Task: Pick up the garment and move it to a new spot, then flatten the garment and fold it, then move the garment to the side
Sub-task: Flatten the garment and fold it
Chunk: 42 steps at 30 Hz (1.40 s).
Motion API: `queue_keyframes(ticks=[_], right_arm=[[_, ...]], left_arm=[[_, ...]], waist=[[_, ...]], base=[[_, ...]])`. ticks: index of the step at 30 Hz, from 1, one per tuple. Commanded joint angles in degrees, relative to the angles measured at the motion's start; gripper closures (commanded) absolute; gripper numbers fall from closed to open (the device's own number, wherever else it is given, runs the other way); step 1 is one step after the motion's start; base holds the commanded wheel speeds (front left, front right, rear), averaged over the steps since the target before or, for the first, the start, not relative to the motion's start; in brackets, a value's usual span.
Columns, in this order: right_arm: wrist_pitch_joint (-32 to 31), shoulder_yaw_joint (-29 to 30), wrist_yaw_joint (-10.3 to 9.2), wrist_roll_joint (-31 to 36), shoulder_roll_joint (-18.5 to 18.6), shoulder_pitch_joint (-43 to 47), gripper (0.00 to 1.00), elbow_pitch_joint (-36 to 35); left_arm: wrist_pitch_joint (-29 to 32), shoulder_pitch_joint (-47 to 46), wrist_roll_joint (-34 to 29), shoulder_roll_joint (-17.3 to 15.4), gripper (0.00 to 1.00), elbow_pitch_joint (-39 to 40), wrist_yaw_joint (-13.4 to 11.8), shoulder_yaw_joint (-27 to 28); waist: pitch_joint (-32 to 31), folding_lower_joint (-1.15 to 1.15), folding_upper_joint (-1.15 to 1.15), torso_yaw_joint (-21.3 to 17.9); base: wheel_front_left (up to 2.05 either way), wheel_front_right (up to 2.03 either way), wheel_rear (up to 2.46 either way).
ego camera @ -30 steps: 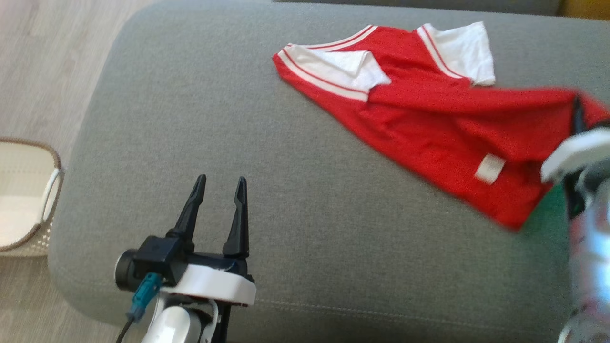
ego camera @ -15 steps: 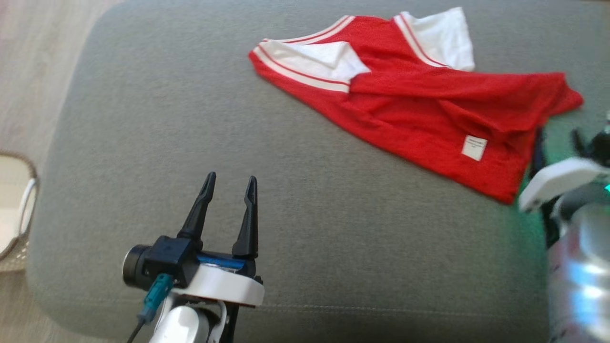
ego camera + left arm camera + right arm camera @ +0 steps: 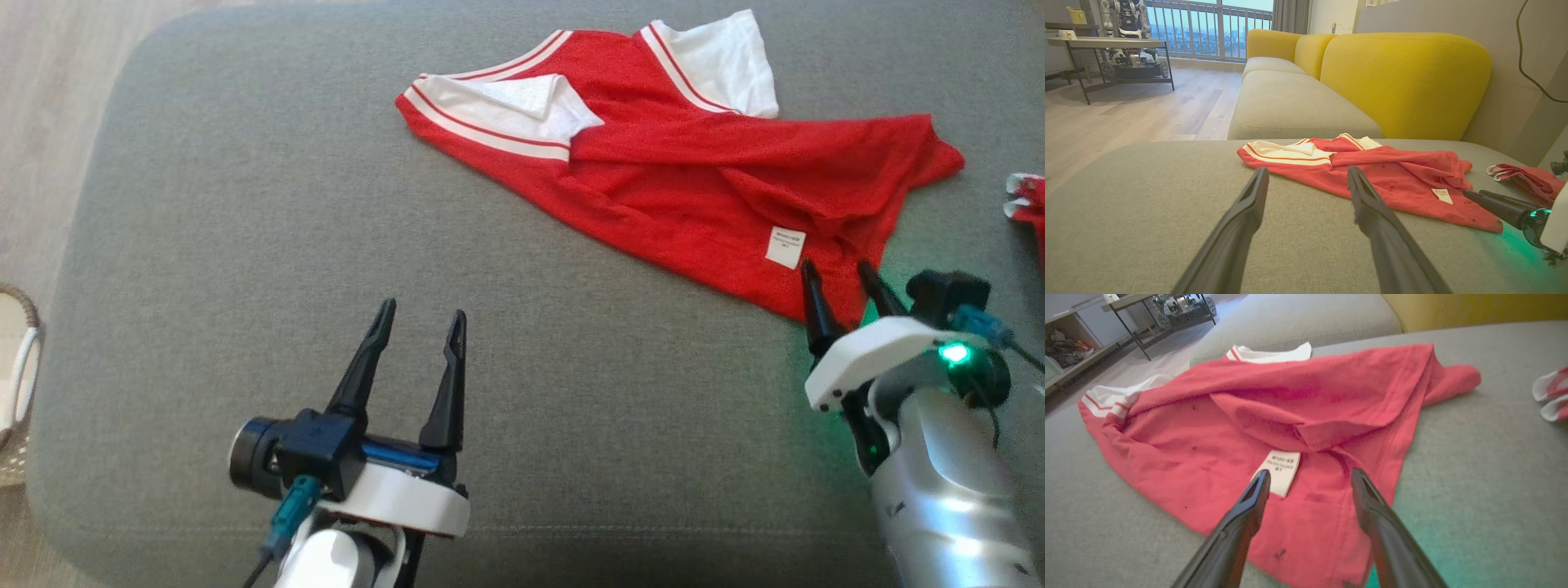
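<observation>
Our right tool (image 3: 834, 273) is no longer gripping the garment (image 3: 678, 188). A second ago it was clamped on the right-hand edge and pulling the cloth taut. Now its two fingers are standing wide apart with nothing between them. Their tips are pointing at the lower hem just beside the white label (image 3: 785, 247), and we cannot tell whether they are touching the cloth. Our head camera is also sitting differently than before, so the whole scene is appearing shifted.

We are seeing the garment, red with white striped sleeves, lying loose and rumpled on the far right part of the grey cushion (image 3: 245, 245). One fold is running across its middle, and a sleeve is folded over at its left end. Our left tool (image 3: 423, 310) is hovering over bare cushion, well apart from the garment, with its fingers spread wide and empty. A green light (image 3: 953, 354) is glowing on our right wrist and tinting the cushion beneath it. A second red-and-white piece (image 3: 1027, 200) is lying at the right edge, and a pale basket (image 3: 16, 367) is standing on the floor to the left.
</observation>
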<state>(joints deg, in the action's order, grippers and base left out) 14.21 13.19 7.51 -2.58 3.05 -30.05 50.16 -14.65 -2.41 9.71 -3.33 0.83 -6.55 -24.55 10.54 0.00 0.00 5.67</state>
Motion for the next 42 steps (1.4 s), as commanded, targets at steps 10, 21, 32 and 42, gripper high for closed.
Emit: queue_keyframes(ticks=[10, 21, 32, 42], right_arm=[[0.78, 10.75, -0.02, 15.07, -0.17, -5.64, 0.00, 3.51], [0.61, 21.97, -0.02, 28.19, -0.17, -8.93, 1.00, 7.97], [0.77, 17.21, -0.02, 11.39, -0.17, -14.20, 1.00, 9.59], [-0.19, 5.00, -0.02, -3.00, -0.17, 1.02, 1.00, -5.40]], left_arm=[[-0.35, -1.29, 0.39, 0.44, 0.00, 1.36, -0.14, -0.22], [-0.35, -1.87, 0.38, 0.45, 0.00, 1.25, -0.44, -1.34], [-0.35, -1.97, -0.42, 0.45, 0.00, 1.63, -0.89, -0.17], [-0.35, -1.75, -1.79, 0.40, 0.00, 1.87, -0.45, 1.35]], waist=[[0.15, 0.00, 0.00, 3.95], [1.46, 0.00, 0.00, 5.70], [2.26, 0.00, 0.00, 0.61], [2.42, 0.00, 0.00, -6.93]], base=[[0.00, 0.00, 0.00], [0.00, 0.00, 0.00], [0.00, 0.00, 0.00], [0.00, 0.00, 0.00]])
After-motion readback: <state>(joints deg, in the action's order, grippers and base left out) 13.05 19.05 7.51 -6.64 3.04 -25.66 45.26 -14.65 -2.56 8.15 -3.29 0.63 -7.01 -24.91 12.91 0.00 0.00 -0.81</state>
